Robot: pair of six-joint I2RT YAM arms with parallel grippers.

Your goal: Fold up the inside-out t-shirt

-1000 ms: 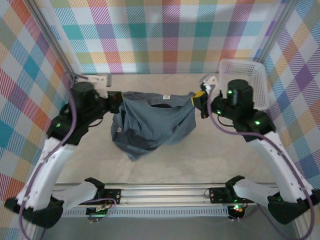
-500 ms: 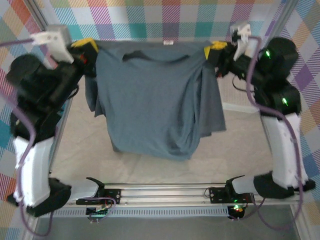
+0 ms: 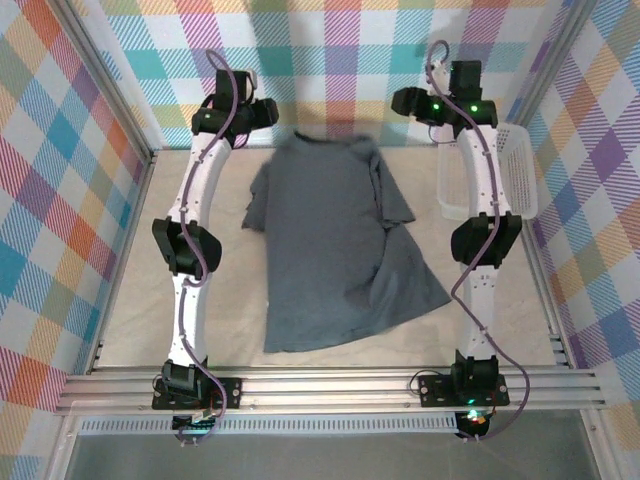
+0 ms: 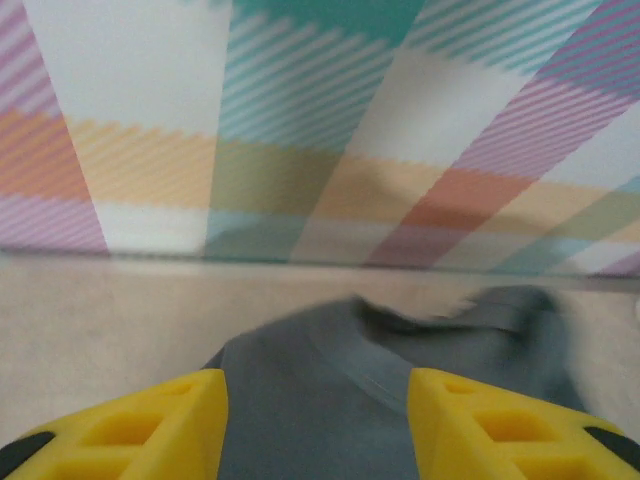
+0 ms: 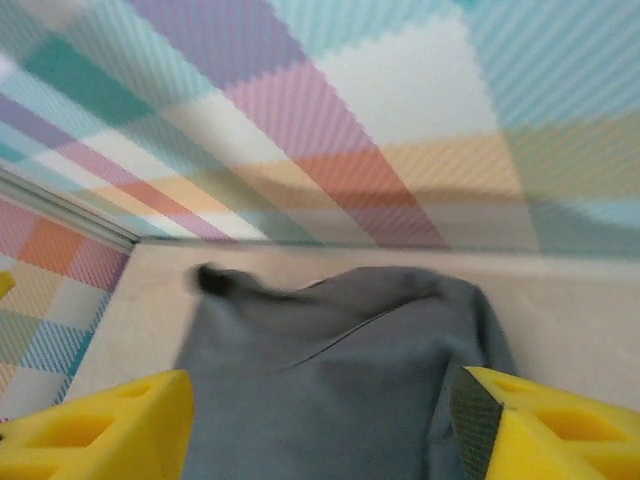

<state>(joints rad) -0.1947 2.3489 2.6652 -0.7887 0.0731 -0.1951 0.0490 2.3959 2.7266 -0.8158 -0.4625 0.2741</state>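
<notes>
The inside-out t-shirt point(image 3: 330, 240) lies spread on the table, collar toward the back wall. Its right side is folded over, with a flap sticking out at the lower right. My left gripper point(image 3: 264, 110) hangs by the shirt's far left shoulder, my right gripper point(image 3: 405, 100) by its far right shoulder. In the left wrist view the yellow fingers point(image 4: 160, 425) stand apart around my left gripper point(image 4: 318, 395), and the grey collar of the t-shirt point(image 4: 390, 350) lies beyond them. My right gripper point(image 5: 320, 400) is open too, above the t-shirt point(image 5: 330, 330). Neither holds cloth.
A white plastic basket point(image 3: 520, 170) stands at the back right, against the plaid side wall. The plaid back wall point(image 3: 330, 70) is close behind both grippers. A metal rail point(image 3: 330, 385) runs along the near edge.
Both grippers let go of the shirt's shoulders and opened. The shirt, held up half a second ago, now lies flat on the table. Both arms have stretched toward the back wall.
</notes>
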